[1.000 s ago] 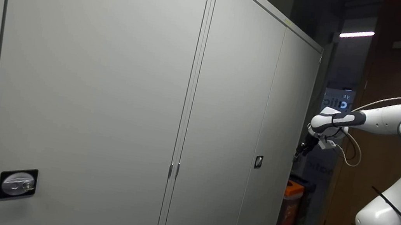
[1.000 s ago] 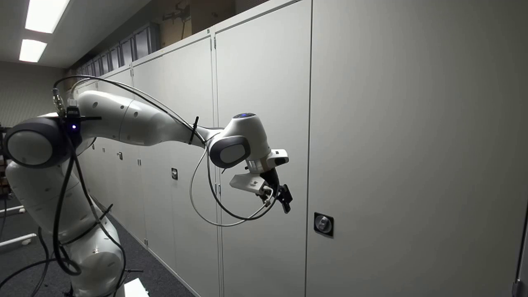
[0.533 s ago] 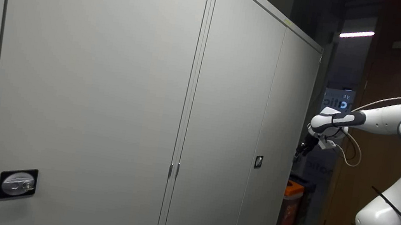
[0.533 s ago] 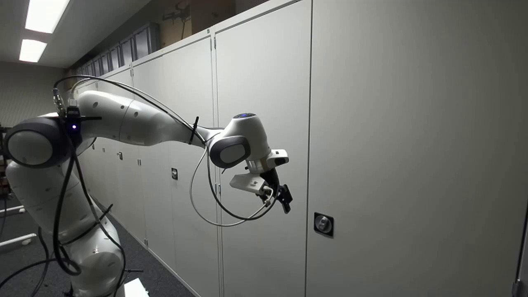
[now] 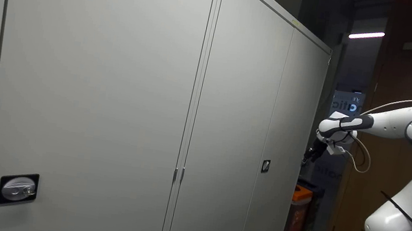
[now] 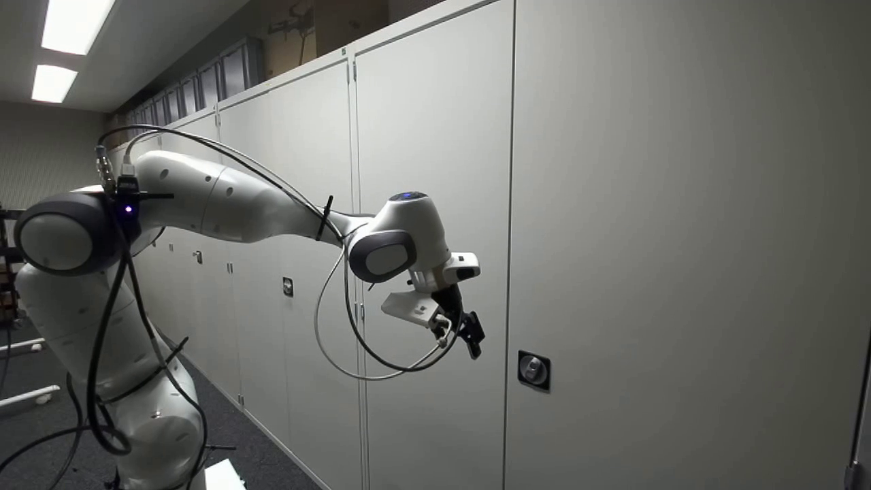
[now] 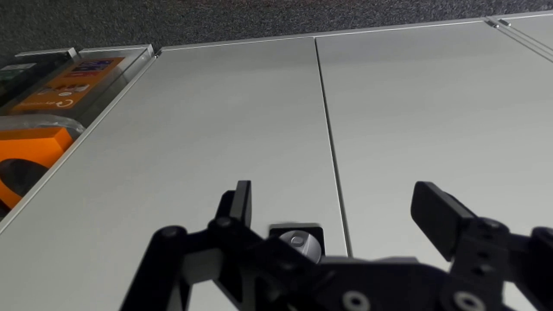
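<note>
Wrist view: orange bin lid [image 7: 34, 144] seen far left, beside the cabinet [image 7: 185, 129]. Next, fingers [image 7: 241, 203] spread wide, nothing held; turn handle [image 7: 298, 242], partly hidden, framed between them, just left of the door seam [image 7: 332, 142]. Compared with a moment ago, in an exterior view, the arm [image 6: 235, 204] is dipped slightly towards the turn handle; gap judged narrowed, contact not made.

Dark grey carpet [image 7: 259, 19] lies along a row of tall pale-grey cabinets [image 6: 435, 122]. In an exterior view, lit ceiling panels [image 6: 78, 24] shine at the far left above a grey wall [image 6: 51, 143], while grey bins [image 6: 233, 73] and brown boxes [image 6: 350, 30] line the cabinet tops. In an exterior view, a dim glass panel [image 5: 351, 71] with reversed lettering [image 5: 344, 106] shows at the far right beside a brown door [image 5: 352, 208], and an orange-topped bin [image 5: 296, 217] stands by the cabinets' end.
</note>
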`<state>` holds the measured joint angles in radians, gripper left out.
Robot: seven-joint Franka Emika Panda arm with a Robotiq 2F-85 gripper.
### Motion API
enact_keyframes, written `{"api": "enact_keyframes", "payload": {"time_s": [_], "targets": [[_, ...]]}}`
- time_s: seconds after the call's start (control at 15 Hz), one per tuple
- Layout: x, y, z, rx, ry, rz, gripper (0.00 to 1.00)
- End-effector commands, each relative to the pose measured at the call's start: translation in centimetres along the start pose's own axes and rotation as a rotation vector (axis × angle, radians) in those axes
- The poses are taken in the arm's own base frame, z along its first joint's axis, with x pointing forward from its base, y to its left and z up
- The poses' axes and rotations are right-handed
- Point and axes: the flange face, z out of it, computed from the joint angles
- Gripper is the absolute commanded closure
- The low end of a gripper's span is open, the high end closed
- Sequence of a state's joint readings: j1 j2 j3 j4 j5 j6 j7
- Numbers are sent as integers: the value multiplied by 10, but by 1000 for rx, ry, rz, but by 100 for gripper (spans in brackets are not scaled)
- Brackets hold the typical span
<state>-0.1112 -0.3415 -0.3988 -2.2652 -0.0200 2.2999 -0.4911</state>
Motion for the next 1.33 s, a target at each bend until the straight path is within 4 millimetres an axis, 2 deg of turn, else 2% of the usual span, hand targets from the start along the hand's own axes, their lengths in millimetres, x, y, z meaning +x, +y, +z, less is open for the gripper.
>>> {"api": "enact_keyframes", "payload": {"time_s": [0.0,0.33,0.67,1.27], "targets": [[3,11,2,-11,52,42,0],[7,24,10,-35,130,90,0],[13,29,25,-11,171,119,0],[30,40,67,34,382,101,0]]}}
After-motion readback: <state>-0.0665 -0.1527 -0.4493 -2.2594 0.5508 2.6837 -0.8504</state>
